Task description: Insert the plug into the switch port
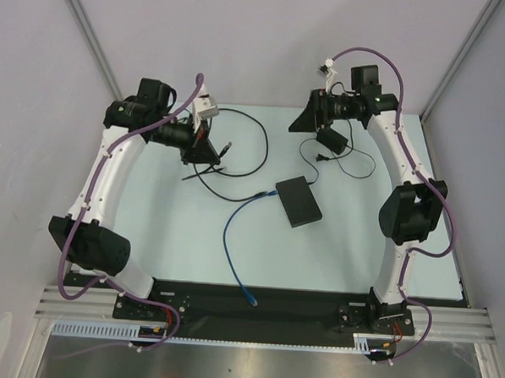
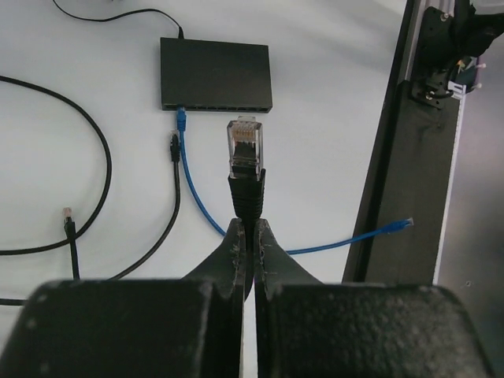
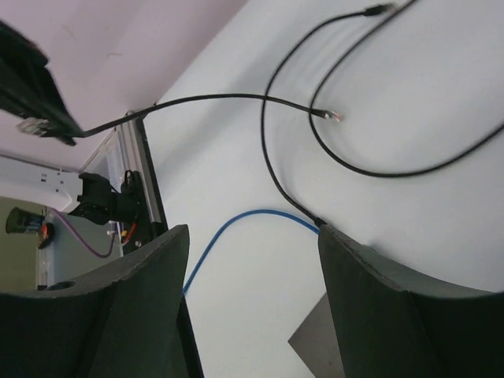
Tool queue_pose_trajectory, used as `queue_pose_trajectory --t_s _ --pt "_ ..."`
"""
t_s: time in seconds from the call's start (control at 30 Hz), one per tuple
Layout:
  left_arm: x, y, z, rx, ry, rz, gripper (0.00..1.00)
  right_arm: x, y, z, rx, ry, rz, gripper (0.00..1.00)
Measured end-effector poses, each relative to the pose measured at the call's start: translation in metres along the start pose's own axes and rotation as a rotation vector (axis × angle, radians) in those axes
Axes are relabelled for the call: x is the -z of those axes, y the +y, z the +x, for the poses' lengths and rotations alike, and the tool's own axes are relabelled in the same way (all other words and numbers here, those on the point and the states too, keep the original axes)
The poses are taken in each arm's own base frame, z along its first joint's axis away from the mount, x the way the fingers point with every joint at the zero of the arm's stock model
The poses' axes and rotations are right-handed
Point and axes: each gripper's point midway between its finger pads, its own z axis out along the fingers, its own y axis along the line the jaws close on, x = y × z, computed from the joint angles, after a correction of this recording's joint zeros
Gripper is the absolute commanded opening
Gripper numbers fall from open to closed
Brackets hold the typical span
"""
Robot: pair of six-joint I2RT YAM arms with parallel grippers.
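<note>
The left gripper (image 2: 250, 236) pinches the plug (image 2: 245, 146) by its black boot (image 2: 246, 195), switch (image 2: 216, 75) beyond. The right gripper (image 3: 252, 236) gapes wide, empty.

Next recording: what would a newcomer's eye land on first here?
First, the clear-tipped plug, pinched in the shut left claw and held aloft, pointing upward. A blue cable already meets a port on the switch's facing edge. The right claw hangs open and empty over on the right side.
</note>
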Motion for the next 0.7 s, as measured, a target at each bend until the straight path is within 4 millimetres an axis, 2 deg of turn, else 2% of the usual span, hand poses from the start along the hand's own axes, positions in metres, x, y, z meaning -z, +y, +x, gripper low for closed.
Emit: queue_pose_trajectory --t_s 0.1,0.17,0.4,0.53,0.7 --pt "0.006 0.002 -0.002 0.020 -0.023 0.000 0.00 -0.005 0.029 -0.010 0.079 -0.017 -0.042 0.71" --pt "0.014 0.005 -0.006 0.045 -0.048 -0.008 0.00 -0.007 0.038 -0.014 0.106 -0.023 -0.055 0.72" --pt "0.053 0.024 -0.024 0.165 -0.196 -0.050 0.00 -0.006 0.038 -0.017 0.114 -0.034 -0.053 0.71" --pt "0.078 0.042 -0.031 0.236 -0.280 -0.102 0.00 -0.006 0.037 -0.017 0.114 -0.035 -0.051 0.70" --pt "0.107 0.056 -0.050 0.238 -0.361 -0.165 0.00 -0.007 0.039 -0.017 0.117 -0.033 -0.055 0.70"
